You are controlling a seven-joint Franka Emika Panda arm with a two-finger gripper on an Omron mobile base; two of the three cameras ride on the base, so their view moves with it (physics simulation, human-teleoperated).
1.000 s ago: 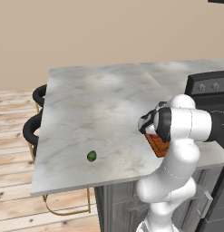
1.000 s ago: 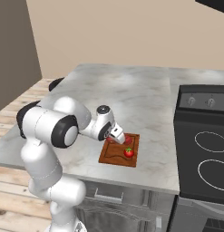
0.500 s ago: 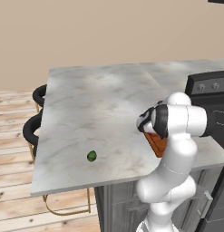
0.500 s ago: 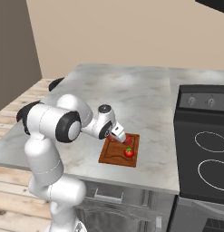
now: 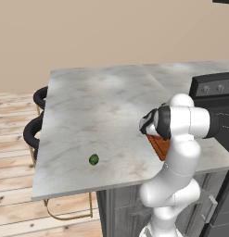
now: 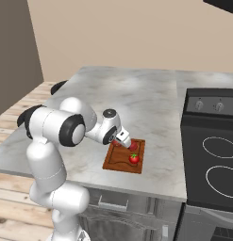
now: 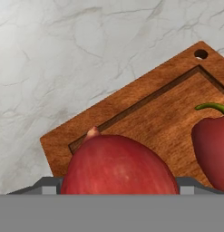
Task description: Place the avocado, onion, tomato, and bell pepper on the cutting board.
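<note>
Elbow has swung up and in over the last second; my pincer [image 6: 128,143] has barely shifted, parked low over the flat reddish-brown wooden cutting board [image 6: 117,162] with the groove near its edge.

Hand view: round red onion [image 7: 119,165] with a small pointed tip sits right at my fingertips, filling the space between them, directly over the board's grooved field. Looks clamped on it, fingers closed around its sides, though the tips themselves are hidden behind the bulb. My read: this is the set-down step, holding low so the onion doesn't roll when let go.

Just right of the onion in the hand view, glossy red bell pepper [image 7: 214,146] with a curved green stem, already on the board. Small red tomato [image 6: 134,159] with a green top lies on the board, just beyond the pincer toward the near edge.

Small dark green roundish avocado [image 5: 93,159] is well away from the pincer, alone on the grey marble worktop [image 5: 97,111] near its front-left edge. Not yet fetched, so that's the remaining item.
</note>
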